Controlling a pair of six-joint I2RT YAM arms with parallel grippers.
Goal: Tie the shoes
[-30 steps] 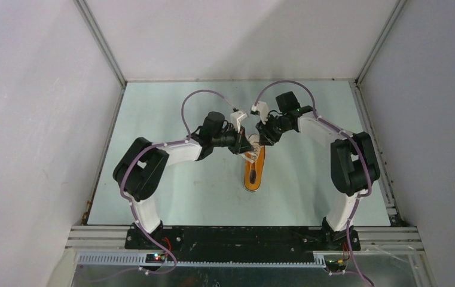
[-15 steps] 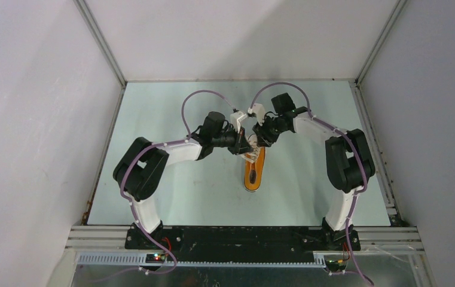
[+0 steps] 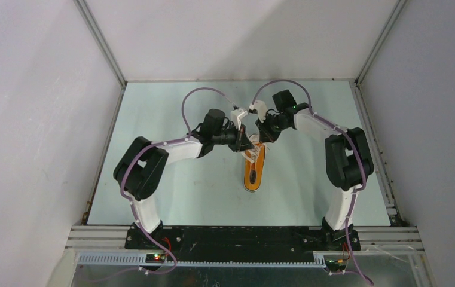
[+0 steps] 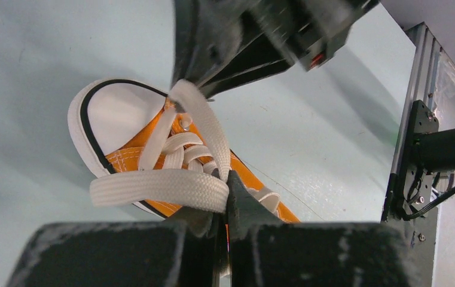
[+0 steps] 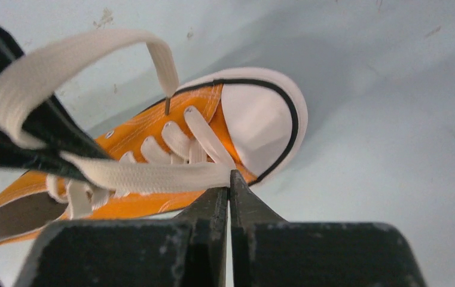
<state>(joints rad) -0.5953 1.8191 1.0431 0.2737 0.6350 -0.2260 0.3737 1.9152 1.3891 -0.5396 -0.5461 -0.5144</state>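
The orange sneaker [image 3: 253, 171] lies mid-table, its white toe cap [image 4: 117, 113] pointing away from the arm bases. My left gripper [image 4: 228, 182] is shut on a flat white lace [image 4: 153, 188] that loops out to the left over the shoe. My right gripper [image 5: 229, 179] is shut on the same white lace [image 5: 153, 176], which runs left and curls up in a loop [image 5: 57, 57]. Both grippers meet over the shoe's toe end in the top view, left [image 3: 244, 143] and right [image 3: 262, 136]. Each wrist view shows the other gripper's dark fingers close by.
The pale green table [image 3: 171, 191] is walled by white panels on three sides. Metal rails run along its right edge [image 3: 373, 143] and near edge [image 3: 243, 233]. The right arm's base post [image 4: 413, 155] stands at the right of the left wrist view.
The right gripper has drawn a little back and left toward the shoe's toe end; the left gripper has hardly moved. The left keeps hold of the lace; the right has just closed on it.
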